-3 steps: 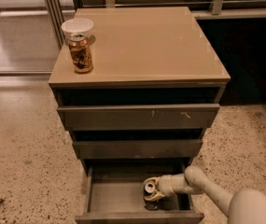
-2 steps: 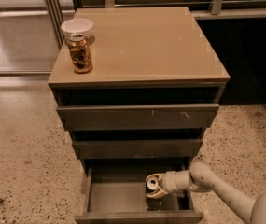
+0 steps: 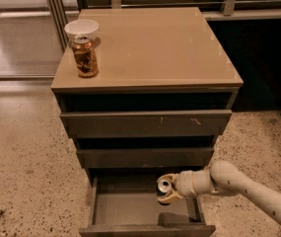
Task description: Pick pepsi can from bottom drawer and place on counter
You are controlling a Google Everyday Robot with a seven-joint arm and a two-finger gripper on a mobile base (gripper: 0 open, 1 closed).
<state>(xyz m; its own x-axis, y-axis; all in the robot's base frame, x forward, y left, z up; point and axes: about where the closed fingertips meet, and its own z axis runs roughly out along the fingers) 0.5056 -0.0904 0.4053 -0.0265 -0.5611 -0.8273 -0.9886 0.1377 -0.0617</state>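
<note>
The pepsi can (image 3: pixel 163 186), dark with a silver top and pull tab, is held in my gripper (image 3: pixel 167 188) above the floor of the open bottom drawer (image 3: pixel 125 209). The gripper's tan fingers (image 3: pixel 169 198) are closed around the can's sides, and my white arm reaches in from the lower right. The can hangs over the drawer's right half, just below the middle drawer's front. The tan counter (image 3: pixel 150 43) tops the cabinet well above.
A brown-gold patterned can (image 3: pixel 85 56) and a white bowl (image 3: pixel 81 29) stand along the counter's left edge. The two upper drawers (image 3: pixel 145 125) are slightly open. Speckled floor lies on both sides, and a dark rail stands behind.
My gripper has lifted the pepsi can up off the drawer floor and slightly back toward the cabinet. The arm has risen with it.
</note>
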